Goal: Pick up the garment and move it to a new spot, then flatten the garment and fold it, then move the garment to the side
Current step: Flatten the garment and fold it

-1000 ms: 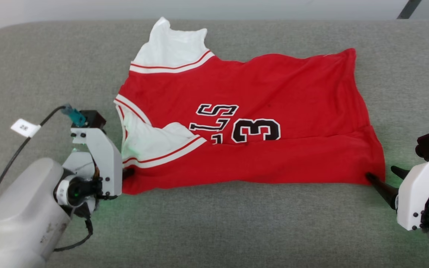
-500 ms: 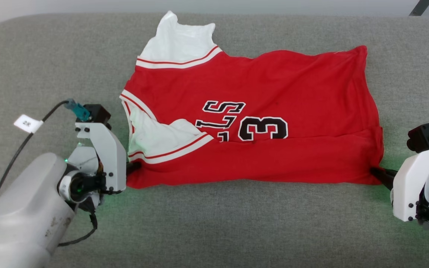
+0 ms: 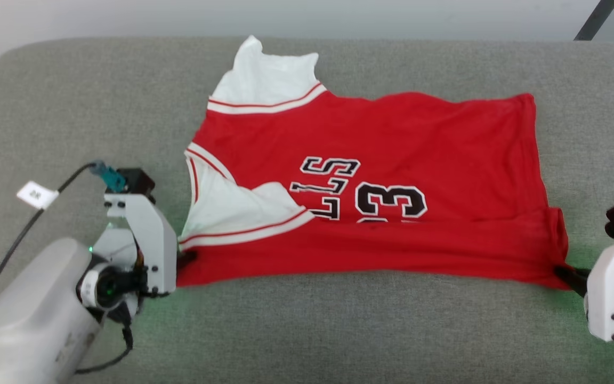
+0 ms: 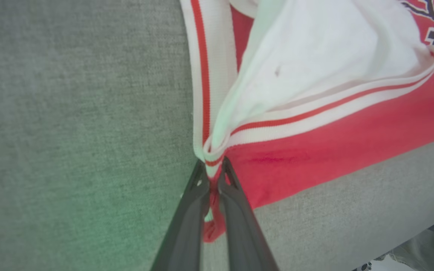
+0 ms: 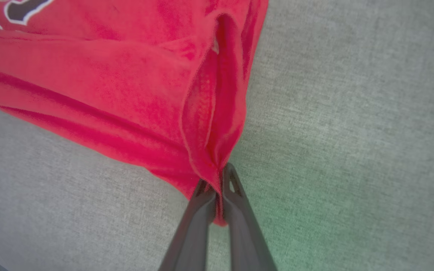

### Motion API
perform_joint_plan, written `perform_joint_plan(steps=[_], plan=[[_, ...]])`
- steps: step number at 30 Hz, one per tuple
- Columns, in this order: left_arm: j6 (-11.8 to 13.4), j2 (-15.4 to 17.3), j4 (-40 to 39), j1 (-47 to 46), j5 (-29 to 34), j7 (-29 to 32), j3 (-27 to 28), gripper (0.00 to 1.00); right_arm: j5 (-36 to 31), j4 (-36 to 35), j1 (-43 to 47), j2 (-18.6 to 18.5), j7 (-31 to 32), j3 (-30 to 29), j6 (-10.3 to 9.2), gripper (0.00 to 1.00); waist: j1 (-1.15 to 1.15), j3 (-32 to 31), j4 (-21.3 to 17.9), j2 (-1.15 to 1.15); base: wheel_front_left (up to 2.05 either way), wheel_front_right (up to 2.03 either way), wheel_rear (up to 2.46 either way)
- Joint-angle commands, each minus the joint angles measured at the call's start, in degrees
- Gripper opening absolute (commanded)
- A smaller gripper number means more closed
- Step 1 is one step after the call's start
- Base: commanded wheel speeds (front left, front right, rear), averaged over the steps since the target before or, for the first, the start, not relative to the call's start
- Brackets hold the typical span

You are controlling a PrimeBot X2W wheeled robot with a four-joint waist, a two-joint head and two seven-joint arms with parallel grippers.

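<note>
The garment (image 3: 381,176), a red jersey with white sleeves, striped trim and a black number 3, lies spread across the grey surface, its near edge folded over. At the garment's near left corner my left gripper (image 3: 185,260) is shut on the striped trim; the left wrist view has that trim (image 4: 211,158) pinched between the dark fingers (image 4: 187,214). My right gripper (image 3: 564,273) is shut on the near right hem corner, and the right wrist view has bunched red cloth (image 5: 209,150) caught between its fingers (image 5: 239,222).
The grey cushioned surface (image 3: 72,106) stretches wide on all sides, with a pale wall behind it. A black cable with a white tag (image 3: 36,195) trails from my left wrist. A dark strut (image 3: 595,21) leans at the far right.
My right gripper has shut on the garment's near right corner. Both grippers pull the near edge toward me, and the camera view has shifted.
</note>
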Motion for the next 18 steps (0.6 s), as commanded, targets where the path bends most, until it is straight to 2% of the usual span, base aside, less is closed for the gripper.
perform_joint_plan(steps=[1, 11, 16, 17, 18], plan=[[1.1, 1.15, -1.04, 2.2, -0.4, 0.47, -0.11, 0.0, 0.12, -1.01, 2.24, -0.76, 0.72, -1.26, -0.1, 0.0, 0.0, -0.58, 0.02, 0.0, 0.0, 0.0, 0.0], [6.08, 4.71, -10.28, 9.78, -1.74, 1.47, -0.14, 0.0, -0.58, -5.85, 10.6, 0.29, 3.68, -6.56, -0.1, 0.0, 0.0, -1.59, 0.24, 0.0, 0.0, 0.0, 0.0], [7.61, 5.74, -13.9, 12.03, -2.05, 1.39, -0.18, 0.0, -1.53, -7.51, 13.0, 1.84, 4.63, -8.26, -0.1, 0.0, 0.0, -1.81, 0.44, 0.0, 0.0, 0.0, 0.0], [7.94, 5.85, -14.38, 12.19, -1.97, 1.07, -0.01, 0.08, -1.68, -7.76, 13.31, 2.15, 4.89, -8.45, -0.1, 0.0, 0.0, -1.87, 0.45, 0.0, 0.0, 0.0, 0.0], [7.96, 6.02, -14.83, 12.22, -1.55, 0.67, 0.07, 0.29, -1.74, -7.97, 13.52, 2.4, 4.89, -8.56, -0.1, 0.0, 0.0, -1.93, 0.45, 0.0, 0.0, 0.0, 0.0]])
